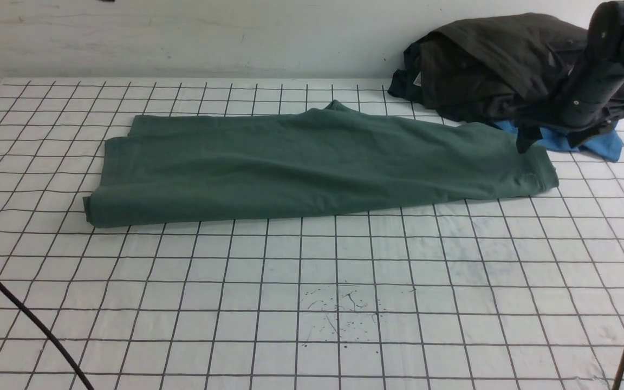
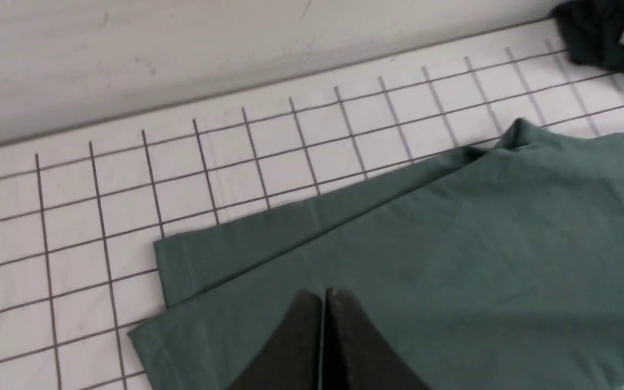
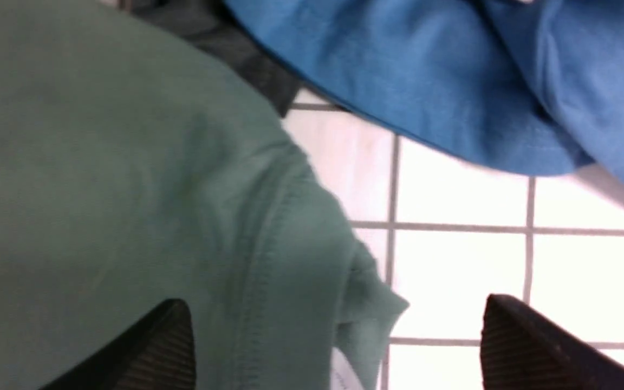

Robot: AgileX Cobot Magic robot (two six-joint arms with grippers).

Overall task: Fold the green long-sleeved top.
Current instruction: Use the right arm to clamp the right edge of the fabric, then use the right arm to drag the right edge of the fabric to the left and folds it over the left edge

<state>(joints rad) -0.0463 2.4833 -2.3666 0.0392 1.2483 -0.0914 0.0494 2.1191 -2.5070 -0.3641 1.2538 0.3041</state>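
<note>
One long, limp green cotton top (image 1: pixel 290 162); right gripper (image 1: pixel 554 145) gapes over its hem end, the likeliest pinch; left gripper (image 2: pixel 323 298) clenched, empty.

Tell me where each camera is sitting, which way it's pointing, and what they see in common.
Front view: between the two arms, looking forward over the grid-lined table at the green top; the right arm shows, its pincer open.
Left wrist view: on the left wrist, facing the top and the wall; the shut left pincer shows.
Right wrist view: on the right wrist, facing the top's end and the blue cloth; both right fingers show.
Shared: both wrist views show the green top.
</note>
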